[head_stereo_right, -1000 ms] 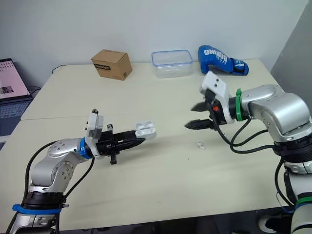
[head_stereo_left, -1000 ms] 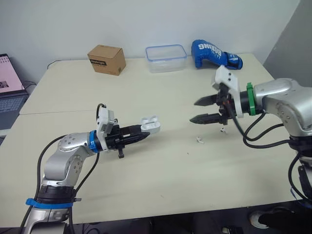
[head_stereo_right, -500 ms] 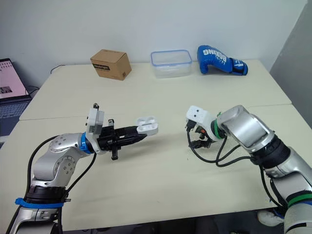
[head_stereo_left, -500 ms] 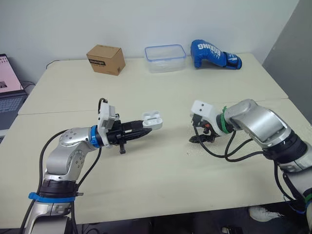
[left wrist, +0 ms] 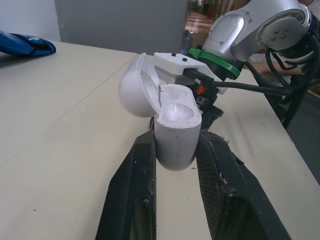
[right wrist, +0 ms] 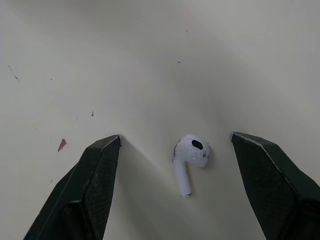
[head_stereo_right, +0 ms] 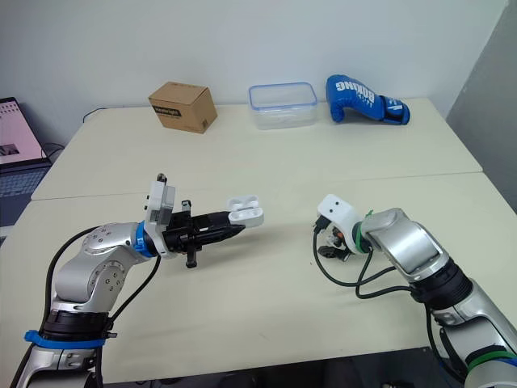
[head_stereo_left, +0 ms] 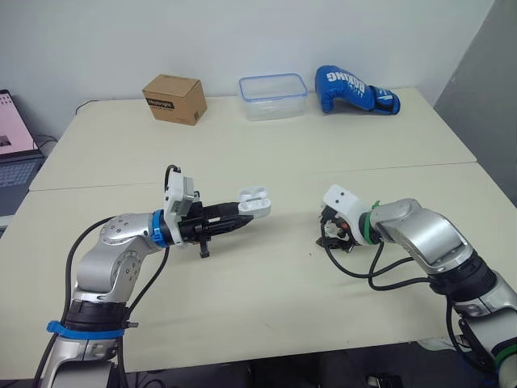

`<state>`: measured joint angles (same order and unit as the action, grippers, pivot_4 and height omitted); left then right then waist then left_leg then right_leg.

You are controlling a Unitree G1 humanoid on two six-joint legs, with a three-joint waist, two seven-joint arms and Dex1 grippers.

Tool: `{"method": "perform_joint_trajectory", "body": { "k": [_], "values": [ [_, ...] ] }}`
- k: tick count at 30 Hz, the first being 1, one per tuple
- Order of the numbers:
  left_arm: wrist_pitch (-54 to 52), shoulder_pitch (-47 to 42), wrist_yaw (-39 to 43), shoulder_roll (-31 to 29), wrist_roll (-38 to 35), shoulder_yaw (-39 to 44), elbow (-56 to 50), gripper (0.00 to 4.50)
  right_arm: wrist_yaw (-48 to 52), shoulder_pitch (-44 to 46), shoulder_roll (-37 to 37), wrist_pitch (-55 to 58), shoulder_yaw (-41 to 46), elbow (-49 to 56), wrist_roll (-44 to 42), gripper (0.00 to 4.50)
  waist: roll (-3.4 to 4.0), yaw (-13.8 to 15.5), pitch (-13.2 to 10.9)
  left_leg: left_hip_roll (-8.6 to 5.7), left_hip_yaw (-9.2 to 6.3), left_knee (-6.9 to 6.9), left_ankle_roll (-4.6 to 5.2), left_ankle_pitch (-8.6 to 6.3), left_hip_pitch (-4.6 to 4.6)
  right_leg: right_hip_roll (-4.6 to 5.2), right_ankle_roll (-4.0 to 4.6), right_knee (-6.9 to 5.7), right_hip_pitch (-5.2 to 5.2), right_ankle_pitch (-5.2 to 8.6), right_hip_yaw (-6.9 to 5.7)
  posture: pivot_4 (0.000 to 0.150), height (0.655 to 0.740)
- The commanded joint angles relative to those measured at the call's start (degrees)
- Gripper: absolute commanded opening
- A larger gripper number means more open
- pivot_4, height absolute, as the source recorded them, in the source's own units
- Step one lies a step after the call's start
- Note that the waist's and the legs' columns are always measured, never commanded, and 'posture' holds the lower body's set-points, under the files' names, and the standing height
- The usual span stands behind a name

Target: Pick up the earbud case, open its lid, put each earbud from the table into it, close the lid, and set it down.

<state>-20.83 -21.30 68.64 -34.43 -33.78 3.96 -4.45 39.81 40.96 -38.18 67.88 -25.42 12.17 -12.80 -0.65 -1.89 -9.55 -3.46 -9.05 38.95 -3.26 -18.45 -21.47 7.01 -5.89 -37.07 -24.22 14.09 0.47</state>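
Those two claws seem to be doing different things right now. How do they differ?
The left gripper is shut on the earbud case, whose lid is open; the right gripper is open, holding nothing. The left is raised above the table; the right is down at it, straddling an earbud. Both have two black fingers.

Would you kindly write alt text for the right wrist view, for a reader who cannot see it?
A small white plastic earbud lies on the pale beige table, between the two black fingers of the open right gripper; neither finger touches it.
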Motion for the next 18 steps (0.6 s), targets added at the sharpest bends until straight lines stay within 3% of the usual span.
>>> {"method": "perform_joint_trajectory", "body": {
  "k": [1,5,9,18],
  "values": [
    [0.5,-0.5,0.7,-0.5,-0.7,0.4,-1.7,0.78,0.2,-0.3,-0.7,-0.4,1.7,2.0,-0.1,3.65,0.00,0.0,0.0,0.00,0.00,0.00,0.00,0.00,0.00,0.00,0.00,0.00,0.00,0.00,0.00,0.150,0.7307],
    [0.5,-0.2,0.8,-0.4,-0.6,0.4,-1.7,0.78,0.5,-0.4,-1.0,-1.0,1.4,1.5,0.2,3.65,0.00,0.0,0.0,0.00,0.00,0.00,0.00,0.00,0.00,0.00,0.00,0.01,0.01,0.00,0.00,0.150,0.7307],
    [0.5,0.1,0.8,-0.5,-0.6,0.5,-1.9,0.78,1.0,-0.4,-1.7,-0.7,1.3,1.8,0.0,2.83,0.00,0.0,0.0,0.00,0.00,0.00,0.00,0.00,0.00,0.00,0.00,0.01,0.01,0.00,0.00,0.150,0.7307],
    [0.8,0.2,0.9,-0.4,-0.3,0.2,-1.7,0.78,1.1,-0.9,-2.0,-0.6,1.6,1.9,0.1,2.83,0.00,0.0,0.0,0.00,0.00,0.00,0.00,0.00,0.00,0.00,0.00,0.02,0.03,0.00,0.00,0.150,0.7307]
  ]
}}
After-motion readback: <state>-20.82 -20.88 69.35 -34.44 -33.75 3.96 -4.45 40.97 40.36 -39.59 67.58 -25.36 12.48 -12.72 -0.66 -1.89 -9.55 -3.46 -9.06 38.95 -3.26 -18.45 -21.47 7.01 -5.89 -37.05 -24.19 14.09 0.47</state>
